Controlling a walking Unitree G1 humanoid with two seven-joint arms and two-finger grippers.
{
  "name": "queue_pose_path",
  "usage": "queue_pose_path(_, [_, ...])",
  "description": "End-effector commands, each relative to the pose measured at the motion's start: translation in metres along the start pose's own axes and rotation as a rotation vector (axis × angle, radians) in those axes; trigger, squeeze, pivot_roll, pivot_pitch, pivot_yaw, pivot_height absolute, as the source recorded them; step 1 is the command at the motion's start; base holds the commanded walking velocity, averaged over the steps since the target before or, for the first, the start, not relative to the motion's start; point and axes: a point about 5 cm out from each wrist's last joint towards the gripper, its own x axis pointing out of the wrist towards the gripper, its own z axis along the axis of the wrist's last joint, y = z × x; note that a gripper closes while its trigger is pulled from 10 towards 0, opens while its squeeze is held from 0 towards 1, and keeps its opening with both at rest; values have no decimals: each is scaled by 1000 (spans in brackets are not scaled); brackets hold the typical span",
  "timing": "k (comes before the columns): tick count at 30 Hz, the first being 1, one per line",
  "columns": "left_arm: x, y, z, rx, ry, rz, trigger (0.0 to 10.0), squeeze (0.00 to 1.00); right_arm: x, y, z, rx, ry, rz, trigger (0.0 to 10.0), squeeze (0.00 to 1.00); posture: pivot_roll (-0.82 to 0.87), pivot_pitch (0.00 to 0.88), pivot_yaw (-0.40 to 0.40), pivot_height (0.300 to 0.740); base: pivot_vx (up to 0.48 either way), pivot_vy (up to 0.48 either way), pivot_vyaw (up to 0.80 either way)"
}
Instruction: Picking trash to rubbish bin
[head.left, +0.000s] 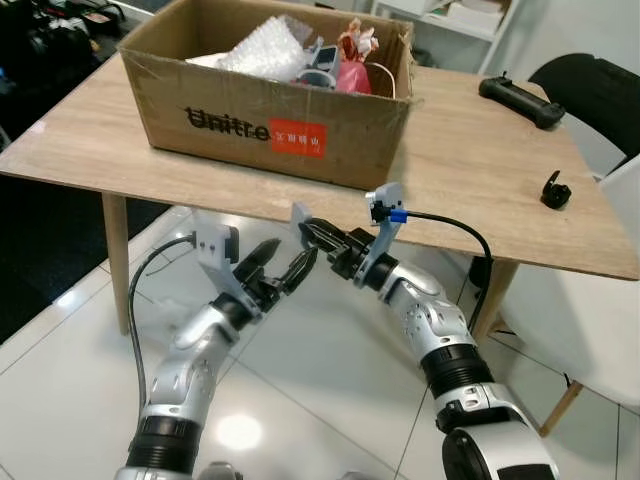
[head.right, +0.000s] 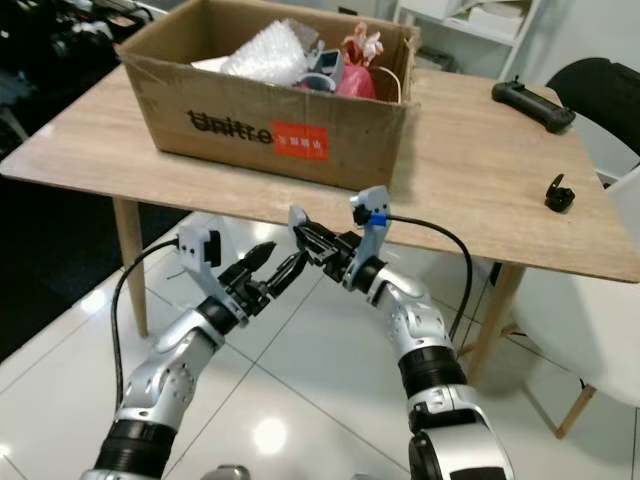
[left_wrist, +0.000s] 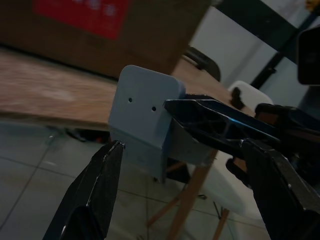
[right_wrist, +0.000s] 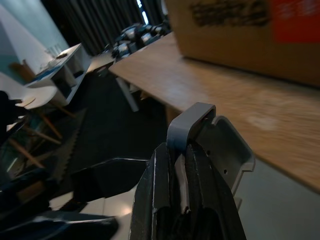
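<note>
**A:** What's on the table (head.left: 470, 170)?

**B:** Pale wood-grain top on slanted wooden legs. A brown cardboard box (head.left: 270, 125) stands on it, printed in black with a red label, and it holds the trash (head.left: 300, 55): crinkly bubble wrap, something pink, scraps of packaging. A black controller (head.left: 520, 101) and a small black clip (head.left: 556, 189) lie well apart to the right.

**B:** And the grippers?

**A:** Both are raised in front of the table's front edge. The right gripper (head.right: 300, 228) has its fingers pressed together on a thin grey plastic plate (left_wrist: 145, 117), rounded at the corners with two small holes. The left gripper (head.right: 272, 268) points at it, fingers spread wide, one on each side of the plate, not touching it.

**B:** The room?

**A:** Glossy white floor tiles (head.left: 330, 380), a white chair (head.left: 600, 290) to the right, a white shelf (head.right: 470, 20) behind.
</note>
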Motion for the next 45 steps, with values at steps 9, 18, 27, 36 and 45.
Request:
queue_pose_path(9, [1, -5, 8, 23, -36, -32, 10000, 0, 3, 13, 13, 36, -83, 92, 10000, 0, 159, 116, -54, 740, 126, 0, 0])
queue_pose_path(18, [4, -7, 32, 51, -118, -51, 10000, 0, -2, 20, 43, 74, -235, 186, 10000, 0, 154, 117, -58, 740, 332, 0, 0])
queue_pose_path(27, [2, -1, 83, 85, -290, -66, 10000, 0, -16, 21, 81, 53, -377, 246, 10000, 0, 145, 114, -58, 740, 365, 0, 0])
queue_pose_path(36, [-3, -16, 106, 24, -402, -184, 10000, 0, -24, 32, 112, 12, -466, 339, 10000, 0, 139, 110, -60, 740, 380, 0, 0])
queue_pose_path(45, [-7, -20, 123, -37, -478, -237, 10000, 0, -24, 41, 130, -43, -482, 361, 10000, 0, 138, 103, -65, 740, 380, 0, 0])
